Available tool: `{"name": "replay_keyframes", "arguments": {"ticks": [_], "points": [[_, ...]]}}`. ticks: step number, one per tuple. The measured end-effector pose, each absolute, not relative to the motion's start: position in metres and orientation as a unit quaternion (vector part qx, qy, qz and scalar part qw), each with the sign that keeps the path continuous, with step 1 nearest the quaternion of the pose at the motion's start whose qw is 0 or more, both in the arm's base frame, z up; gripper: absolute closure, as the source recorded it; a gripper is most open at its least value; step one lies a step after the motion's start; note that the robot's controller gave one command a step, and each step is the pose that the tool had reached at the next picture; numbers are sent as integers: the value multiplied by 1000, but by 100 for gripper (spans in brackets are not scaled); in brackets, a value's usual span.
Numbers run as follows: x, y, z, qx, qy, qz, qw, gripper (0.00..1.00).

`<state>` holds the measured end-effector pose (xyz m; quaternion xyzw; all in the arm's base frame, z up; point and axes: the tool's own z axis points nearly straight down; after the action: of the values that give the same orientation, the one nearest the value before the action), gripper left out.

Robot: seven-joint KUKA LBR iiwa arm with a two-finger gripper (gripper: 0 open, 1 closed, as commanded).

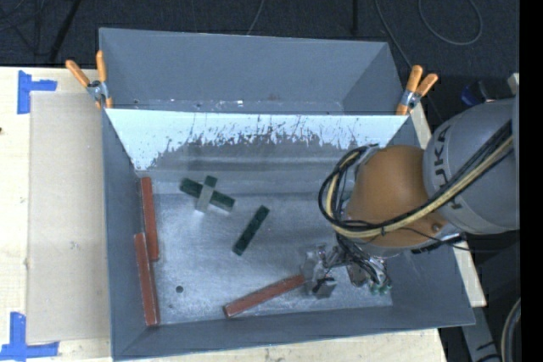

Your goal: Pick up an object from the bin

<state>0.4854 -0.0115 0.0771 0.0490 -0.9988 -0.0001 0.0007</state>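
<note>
My gripper (pixel 321 277) is low over the bin floor at the front right, below the orange wrist cover. Its fingertips sit at the right end of a long reddish-brown strip (pixel 265 297) that lies slanted along the front of the bin. Whether the fingers are round the strip's end I cannot tell. A dark green bar (pixel 251 231) lies slanted on the floor to the upper left of the gripper, apart from it.
A dark green and grey cross-shaped piece (pixel 206 195) lies further left. Two reddish-brown strips (pixel 148 220) (pixel 145 280) lie along the left wall. The arm with its cables comes in from the right above the front right corner.
</note>
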Motion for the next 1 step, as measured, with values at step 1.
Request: {"name": "replay_keyframes", "arguments": {"ticks": [1], "points": [[486, 5, 291, 158, -987, 0, -5, 100]]}}
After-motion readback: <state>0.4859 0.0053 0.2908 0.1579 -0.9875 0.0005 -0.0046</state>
